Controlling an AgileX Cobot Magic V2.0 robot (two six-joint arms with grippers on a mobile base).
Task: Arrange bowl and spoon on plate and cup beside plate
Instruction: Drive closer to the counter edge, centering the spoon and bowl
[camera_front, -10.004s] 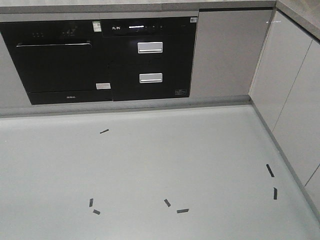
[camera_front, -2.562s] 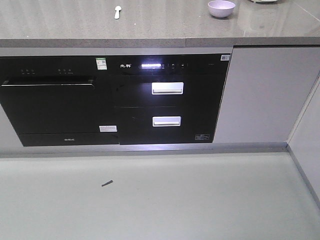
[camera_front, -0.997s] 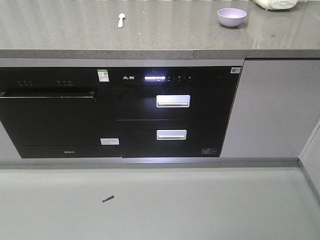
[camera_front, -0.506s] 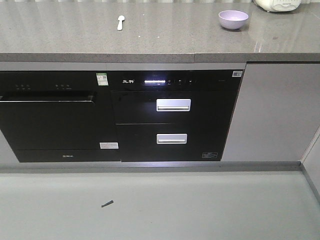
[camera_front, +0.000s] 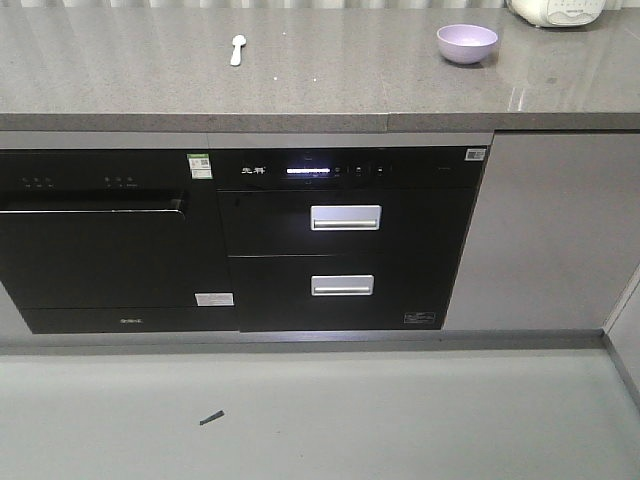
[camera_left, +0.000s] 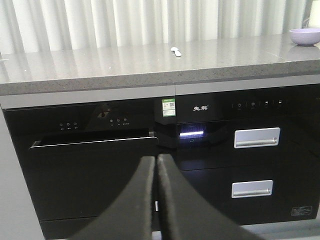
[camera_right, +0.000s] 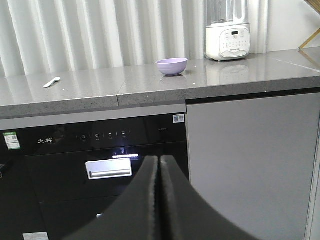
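Left of the middle on the long grey speckled stone surface (camera_front: 300, 95) lies the small pale mint-white plastic spoon (camera_front: 237, 50), scoop away from the edge. Well apart to its right the small glossy lavender plastic bowl (camera_front: 467, 43) stands upright and looks empty. The left claw (camera_left: 156, 160) is clenched on nothing, fingers pressed together, and hangs low before the black oven front. The right claw (camera_right: 159, 159) is likewise clenched and empty, also below the surface's edge. The step in hand looks to be the approach. To do it well, the base should probably close in squarely, and each arm should rise above the edge and release its claw before reaching. The plate and cup appear in no view, so they must be found first. The right wrist view shows the most of the tall white blender (camera_right: 228, 35), right of the bowl; the front view cuts it to its base but alone shows the floor.
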